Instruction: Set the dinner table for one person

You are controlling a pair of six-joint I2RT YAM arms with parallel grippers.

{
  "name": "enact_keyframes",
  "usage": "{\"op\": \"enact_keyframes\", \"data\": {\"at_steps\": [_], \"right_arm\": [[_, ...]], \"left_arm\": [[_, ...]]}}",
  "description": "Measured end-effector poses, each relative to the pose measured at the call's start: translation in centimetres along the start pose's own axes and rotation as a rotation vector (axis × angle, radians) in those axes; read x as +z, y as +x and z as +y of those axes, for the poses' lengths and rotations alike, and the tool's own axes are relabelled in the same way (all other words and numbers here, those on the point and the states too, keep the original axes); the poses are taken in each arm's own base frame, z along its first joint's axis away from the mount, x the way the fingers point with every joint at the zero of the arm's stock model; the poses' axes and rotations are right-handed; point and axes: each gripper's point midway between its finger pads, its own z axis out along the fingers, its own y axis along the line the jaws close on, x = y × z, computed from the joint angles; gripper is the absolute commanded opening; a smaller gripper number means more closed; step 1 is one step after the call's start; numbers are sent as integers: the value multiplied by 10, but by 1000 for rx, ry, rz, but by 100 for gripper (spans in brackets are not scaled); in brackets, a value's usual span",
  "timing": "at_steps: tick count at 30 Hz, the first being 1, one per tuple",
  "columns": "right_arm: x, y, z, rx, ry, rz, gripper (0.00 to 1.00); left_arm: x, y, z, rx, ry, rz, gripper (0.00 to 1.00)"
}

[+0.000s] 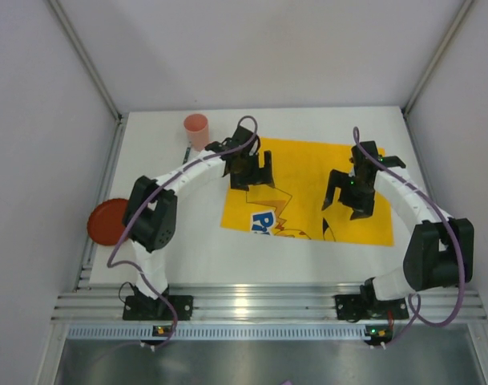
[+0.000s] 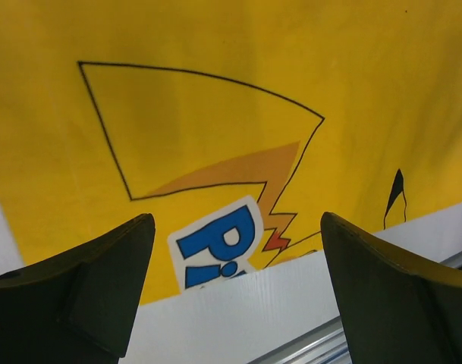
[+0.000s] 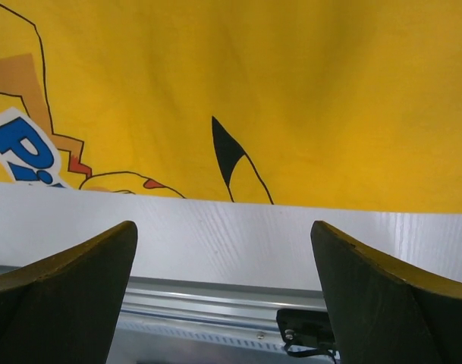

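**Setting barely begun**

White counter (image 1: pixel 187 249) under both arms: rigid, fixed, nothing to grasp. Yellow cloth (image 1: pixel 308 172) flat at its middle; soft, pinch an edge. My left gripper (image 1: pixel 260 172) and right gripper (image 1: pixel 344 200) hang spread and empty above it. Red plate (image 1: pixel 106 220) at left edge: stiff, take the rim. Pink cup (image 1: pixel 196 127) far-left: light.

In the top view, the left gripper (image 1: pixel 256 183) and right gripper (image 1: pixel 345 207) are covering parts of the cartoon print on the yellow cloth (image 1: pixel 308 164). Left of the cloth, the left arm (image 1: pixel 151 212) is hiding the right rim of the red plate (image 1: pixel 102 222). By the cloth's far-left corner, a thin dark item (image 1: pixel 187 152) beside the pink cup (image 1: pixel 196 128) is showing too small to identify.
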Motion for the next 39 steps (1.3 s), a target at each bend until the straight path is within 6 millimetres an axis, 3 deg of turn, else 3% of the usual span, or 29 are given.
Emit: {"op": "enact_keyframes", "data": {"at_steps": [5,10,14,25,30,33,36,39], "right_arm": [[-1,-8,1,-9,-28,-23,98],[-10,-10,5,-23,-56,-56,99],[-16,-12,4,-26,-65,-79,100],[-8,-4,-13,-3,-45,-66,100],[-6,-4,-13,-2,-49,-66,100],[-7,-4,-13,-2,-49,-66,100],[-9,-5,-12,-5,-50,-77,100],[-14,-6,-12,-16,-59,-104,100]], "left_arm": [[50,2,-3,-1,14,60,95],[65,22,14,-16,-25,116,94],[58,29,22,-10,-22,87,95],[7,96,79,-53,-133,92,96],[-9,104,104,-56,-259,99,99],[-30,86,112,-41,-371,63,99],[-70,28,98,-5,-434,-112,99],[-132,-35,80,16,-418,-415,99]]}}
